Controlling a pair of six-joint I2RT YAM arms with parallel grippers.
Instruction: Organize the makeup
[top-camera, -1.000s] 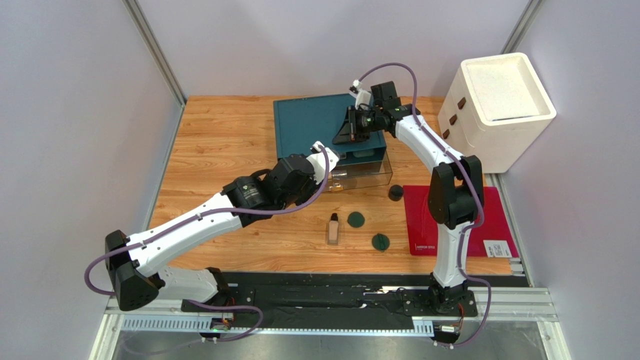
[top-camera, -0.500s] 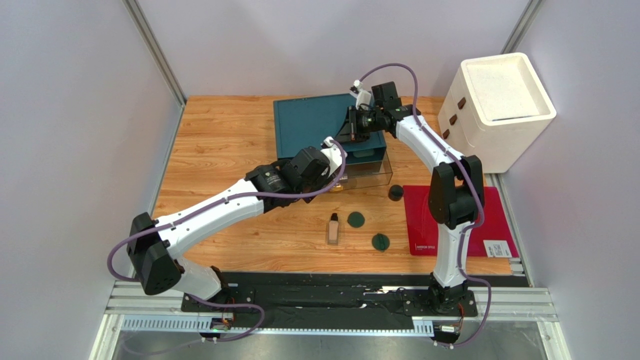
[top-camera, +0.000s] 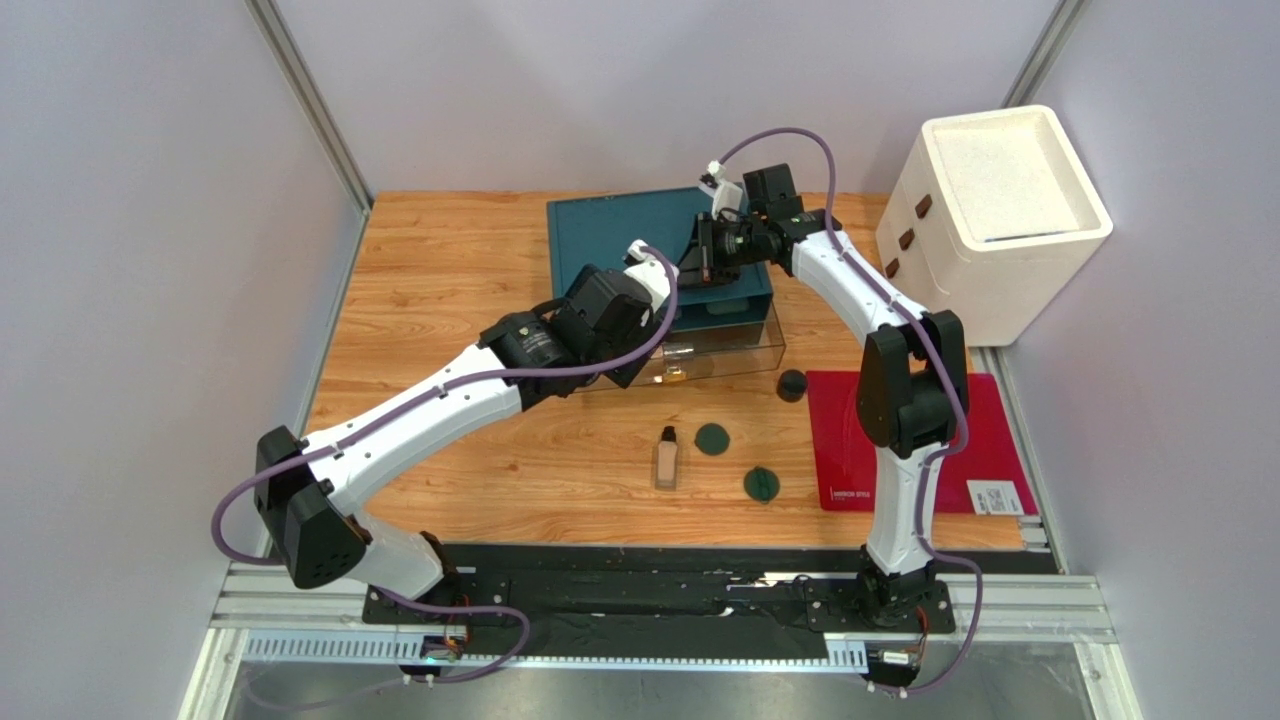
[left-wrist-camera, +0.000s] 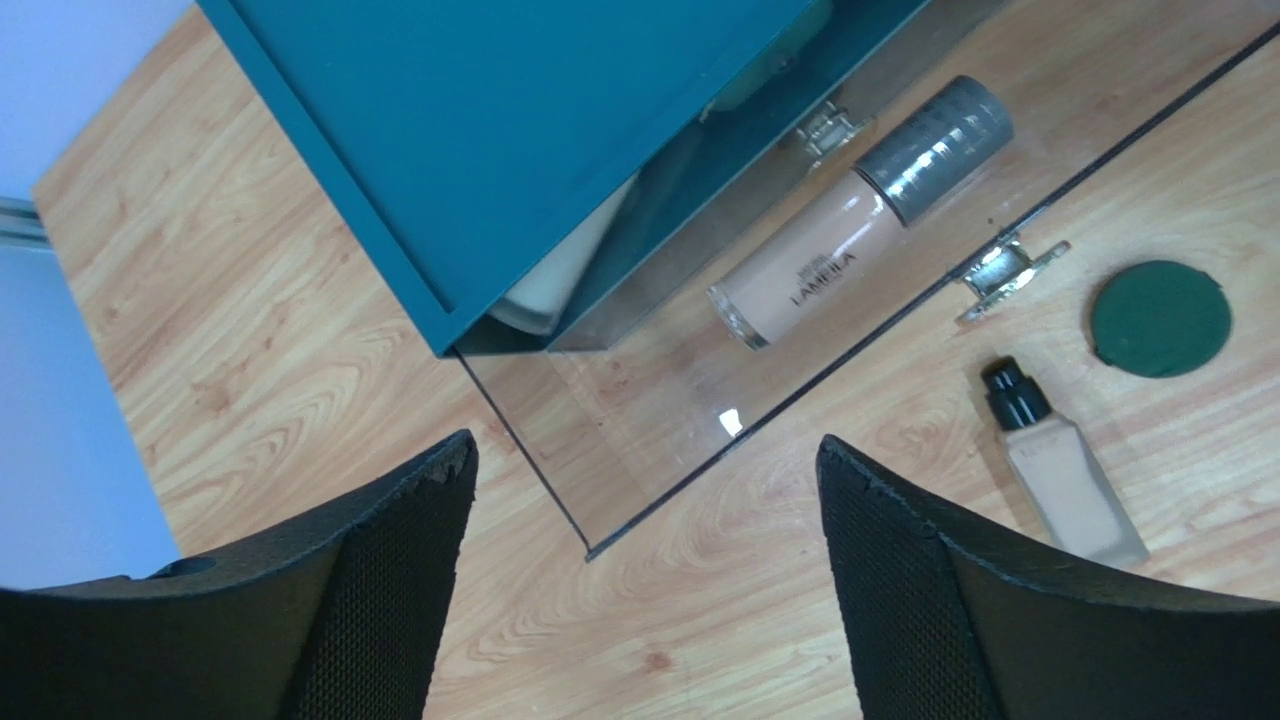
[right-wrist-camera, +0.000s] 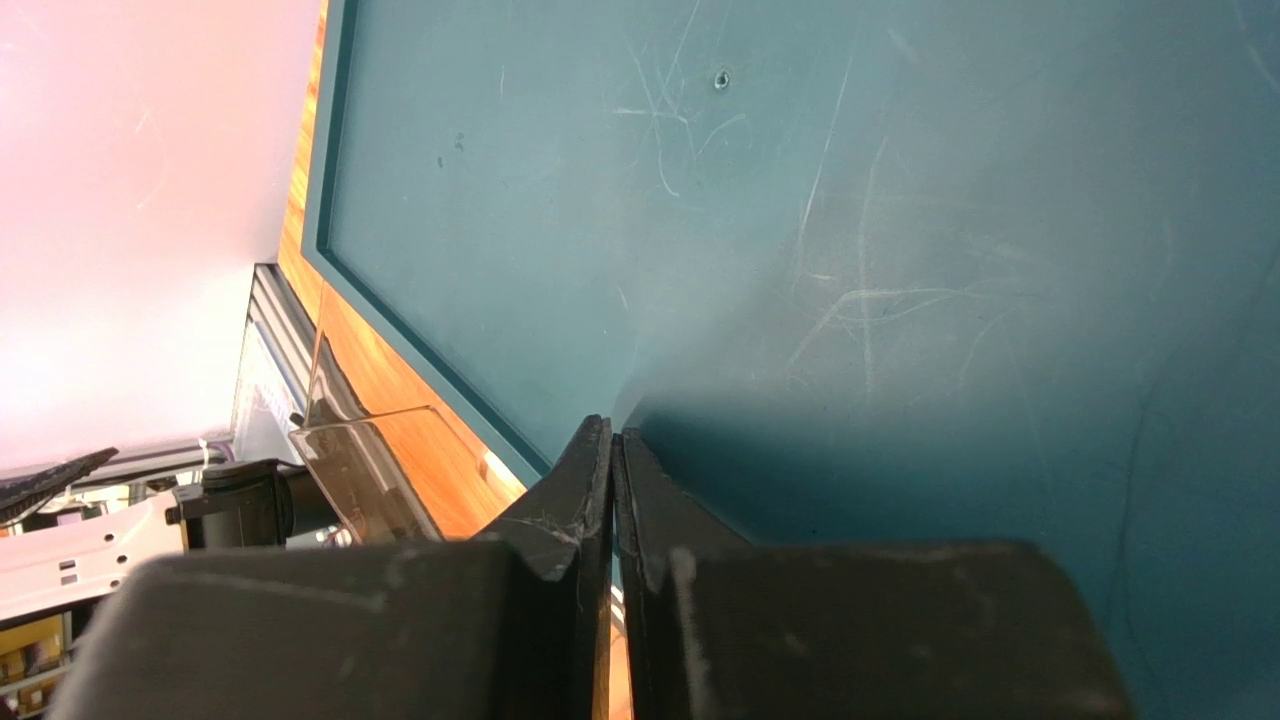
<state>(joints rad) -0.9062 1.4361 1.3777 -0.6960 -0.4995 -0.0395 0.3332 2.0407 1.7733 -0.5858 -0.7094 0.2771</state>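
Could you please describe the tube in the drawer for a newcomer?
Find the teal box far back on the table; its clear drawer stands open. The beige tube lying inside has a grey cap, unlike the black-capped bottle outside.

The teal box (left-wrist-camera: 511, 135) is showing a plain blue-green top against the honey-coloured, wood-grained table (left-wrist-camera: 241, 345). In its clear drawer (left-wrist-camera: 661, 420) a beige tube (left-wrist-camera: 796, 270) is wearing a ribbed grey cap. In front of the box a dark green disc (left-wrist-camera: 1160, 318) and a beige bottle (left-wrist-camera: 1070, 488), black-capped, are lying; right of the box a red mat (top-camera: 999, 428) is showing.
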